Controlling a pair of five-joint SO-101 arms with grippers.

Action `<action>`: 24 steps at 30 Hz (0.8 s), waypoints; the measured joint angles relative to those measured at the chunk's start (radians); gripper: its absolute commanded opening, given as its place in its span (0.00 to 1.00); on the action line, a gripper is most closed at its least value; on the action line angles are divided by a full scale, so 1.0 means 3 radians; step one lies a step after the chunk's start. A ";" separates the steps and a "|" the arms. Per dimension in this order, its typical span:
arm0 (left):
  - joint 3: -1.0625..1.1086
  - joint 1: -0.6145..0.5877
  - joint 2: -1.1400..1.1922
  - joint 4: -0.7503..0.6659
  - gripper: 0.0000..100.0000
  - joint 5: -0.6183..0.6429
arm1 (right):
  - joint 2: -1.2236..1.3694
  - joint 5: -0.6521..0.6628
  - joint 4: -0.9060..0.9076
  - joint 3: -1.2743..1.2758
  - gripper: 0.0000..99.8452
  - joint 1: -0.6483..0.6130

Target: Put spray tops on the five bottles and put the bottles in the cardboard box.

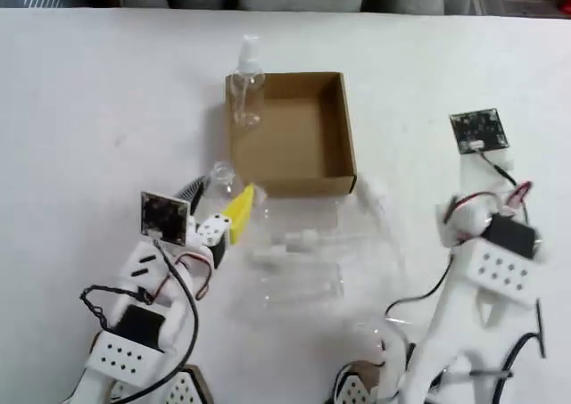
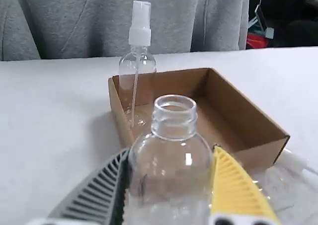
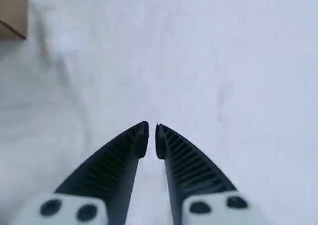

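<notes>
Over on the left, the left gripper (image 2: 171, 192) had its fingers clamped on a clear bottle (image 2: 171, 150) — ribbed grey finger on one side, ribbed yellow finger on the other, the round body squeezed between them and the open neck standing up clear of the fingertips. No spray top on that one yet. My read: it was thin, glossy plastic, light as anything, slippery on that curved wall and likely to dent under a hard pinch. So the hold low on the body looked right, since it left the ringed neck free for a cap.

Beyond those fingertips stood a finished bottle (image 2: 137, 61), white spray top on and its thin tube running down inside. It seemed to stand in the far left corner of the cardboard box (image 2: 248, 120), a shallow, open, matte brown square with stiff walls.

Further right, off the yellow finger's side, a jumble of clear pieces (image 1: 303, 261) lay flat on the white tabletop (image 1: 107, 83); they were too faint to sort bottles from tops.

Then the right gripper (image 3: 151, 135) — two black ribbed fingers drawn together to a sliver of a gap, nothing held. Plain white tabletop lay ahead of the tips, and a corner of the box sat well off to one side.
</notes>
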 measured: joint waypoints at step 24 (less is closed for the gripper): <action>0.0000 0.0000 0.0000 0.0041 0.02 -0.0077 | 0.0245 0.0660 -0.0179 0.0568 0.16 0.0992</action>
